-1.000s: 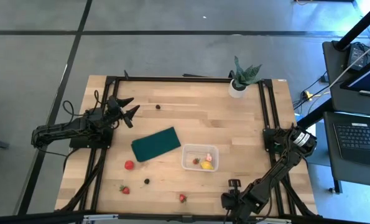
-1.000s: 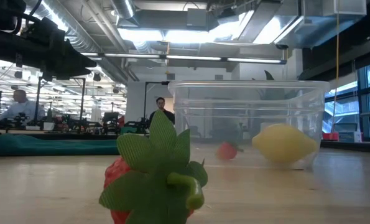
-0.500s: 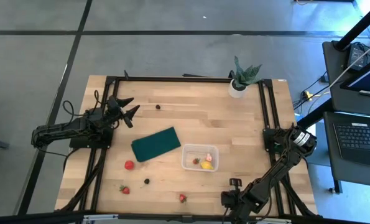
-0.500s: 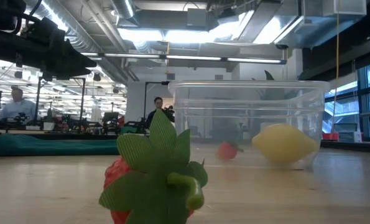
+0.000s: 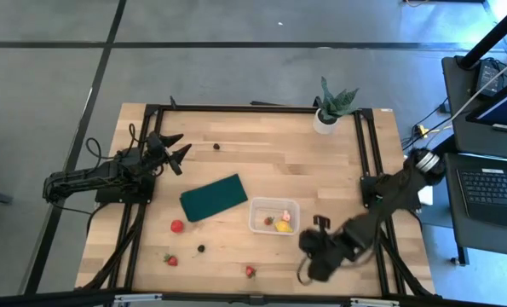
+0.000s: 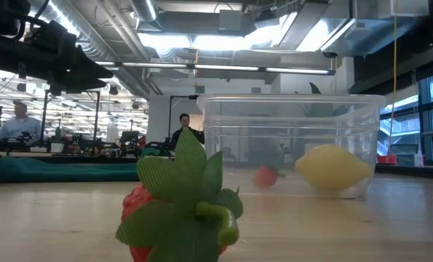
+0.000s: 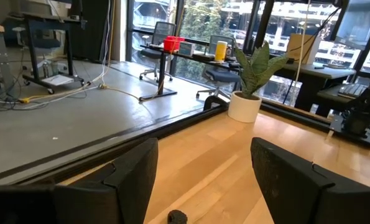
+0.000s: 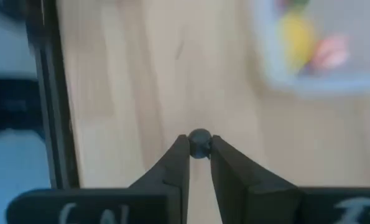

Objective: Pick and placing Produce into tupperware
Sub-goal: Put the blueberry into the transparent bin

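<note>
The right gripper (image 8: 199, 149) pinches a small dark berry (image 8: 199, 143) near the clear tub (image 5: 274, 216); the left gripper (image 5: 175, 148) hangs spread apart.

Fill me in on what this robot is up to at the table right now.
It is sorting toy produce into the clear tupperware, which already holds a yellow lemon and a strawberry. The right gripper, just off the tub's near right corner, is shut on a small dark berry. The left gripper waits open at the far left. A red round fruit, two strawberries and two berries remain on the table.
</note>
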Robot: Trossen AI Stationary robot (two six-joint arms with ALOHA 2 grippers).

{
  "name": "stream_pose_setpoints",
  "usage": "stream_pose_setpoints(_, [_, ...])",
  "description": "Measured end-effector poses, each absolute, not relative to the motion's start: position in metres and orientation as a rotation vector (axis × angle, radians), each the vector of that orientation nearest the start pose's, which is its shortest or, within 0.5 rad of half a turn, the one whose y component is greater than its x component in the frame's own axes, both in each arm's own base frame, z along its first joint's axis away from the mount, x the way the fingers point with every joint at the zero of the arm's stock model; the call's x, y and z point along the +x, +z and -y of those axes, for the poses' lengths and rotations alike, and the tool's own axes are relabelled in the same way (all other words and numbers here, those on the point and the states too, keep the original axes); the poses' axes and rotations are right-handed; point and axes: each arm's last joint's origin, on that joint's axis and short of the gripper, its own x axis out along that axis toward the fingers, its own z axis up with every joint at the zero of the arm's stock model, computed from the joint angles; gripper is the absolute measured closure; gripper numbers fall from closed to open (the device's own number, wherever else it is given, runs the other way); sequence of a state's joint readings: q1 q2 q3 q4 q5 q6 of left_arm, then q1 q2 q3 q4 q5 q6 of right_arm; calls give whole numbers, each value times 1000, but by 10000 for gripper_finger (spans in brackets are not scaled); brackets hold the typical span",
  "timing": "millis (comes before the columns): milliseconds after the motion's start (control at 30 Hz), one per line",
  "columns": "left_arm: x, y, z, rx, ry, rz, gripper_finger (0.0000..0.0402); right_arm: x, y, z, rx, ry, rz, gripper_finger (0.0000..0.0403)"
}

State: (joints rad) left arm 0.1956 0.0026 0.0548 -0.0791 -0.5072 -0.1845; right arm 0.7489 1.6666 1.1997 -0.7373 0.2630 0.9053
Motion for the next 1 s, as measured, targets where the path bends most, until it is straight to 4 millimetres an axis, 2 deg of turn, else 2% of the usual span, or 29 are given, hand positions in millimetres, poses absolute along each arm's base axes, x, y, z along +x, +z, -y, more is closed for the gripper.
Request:
stream_pose_setpoints(133, [86, 175, -31, -173, 703, 46, 152, 265, 240, -185, 289, -103, -1028, 349])
stream_pose_setpoints(233, [86, 175, -31, -172, 703, 46, 152, 283, 246, -167, 277, -88, -954, 349])
stream_pose_setpoints(333, [86, 175, -31, -172, 703, 46, 152, 297, 245, -151, 247, -78, -930, 349])
stream_pose_setpoints(500, [86, 175, -31, -171, 703, 45, 152, 309, 233, -130, 242, -140, -990, 349])
stream_pose_setpoints(733, [86, 175, -31, -171, 703, 47, 152, 321, 216, -118, 285, -139, -1068, 334])
stream_pose_setpoints(1000, [86, 175, -31, -171, 703, 48, 152, 322, 213, -118, 280, -141, -1077, 305])
